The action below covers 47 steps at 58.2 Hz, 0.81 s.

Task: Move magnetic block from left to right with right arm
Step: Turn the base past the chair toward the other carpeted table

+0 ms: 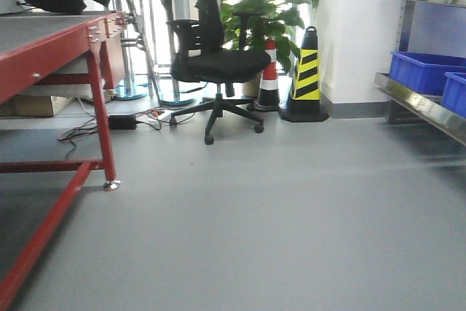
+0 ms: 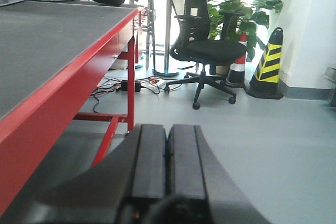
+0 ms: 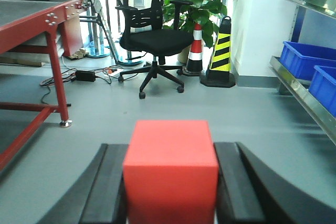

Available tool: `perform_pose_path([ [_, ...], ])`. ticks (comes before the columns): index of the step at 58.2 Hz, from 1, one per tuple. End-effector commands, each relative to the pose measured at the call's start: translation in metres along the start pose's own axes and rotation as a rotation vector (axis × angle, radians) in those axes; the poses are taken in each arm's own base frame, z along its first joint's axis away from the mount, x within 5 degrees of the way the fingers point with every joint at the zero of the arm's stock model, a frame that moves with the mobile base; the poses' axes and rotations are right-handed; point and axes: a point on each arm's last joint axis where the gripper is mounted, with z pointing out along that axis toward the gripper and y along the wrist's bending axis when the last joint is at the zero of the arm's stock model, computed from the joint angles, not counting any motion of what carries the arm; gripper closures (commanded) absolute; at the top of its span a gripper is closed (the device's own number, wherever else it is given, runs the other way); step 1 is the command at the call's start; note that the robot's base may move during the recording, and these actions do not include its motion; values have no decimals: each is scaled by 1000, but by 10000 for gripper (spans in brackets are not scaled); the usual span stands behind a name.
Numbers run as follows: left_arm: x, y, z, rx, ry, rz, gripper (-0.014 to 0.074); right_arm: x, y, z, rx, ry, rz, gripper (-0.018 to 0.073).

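Grey flooring (image 3: 252, 114) lies beneath the right gripper (image 3: 170, 148), whose two black fingers (image 3: 102, 182) clamp the magnetic block (image 3: 170, 171), one plain matte red cube with sharp edges, held clear of the floor. The left gripper (image 2: 168, 135) has its pads (image 2: 149, 156) pressed together on nothing. Farther back stand one black office chair (image 3: 155, 40) and two striped cones (image 3: 219, 51), and three blue bins (image 3: 302, 59) sit on steel shelves (image 3: 304, 95), their contents hidden.

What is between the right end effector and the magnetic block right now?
Nothing: the right wrist view shows the right end effector shut on the magnetic block, fingers against both sides.
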Motion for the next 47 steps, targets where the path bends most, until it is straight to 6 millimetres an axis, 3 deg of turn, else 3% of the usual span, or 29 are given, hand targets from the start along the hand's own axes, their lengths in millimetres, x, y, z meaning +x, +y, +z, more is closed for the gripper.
perform_pose_path([
  [1, -5, 0, -1, 4, -85, -10, 722, -16, 0, -1, 1, -98, -15, 199],
  [47, -5, 0, -1, 4, -85, -10, 722, -16, 0, -1, 1, -98, -15, 199],
])
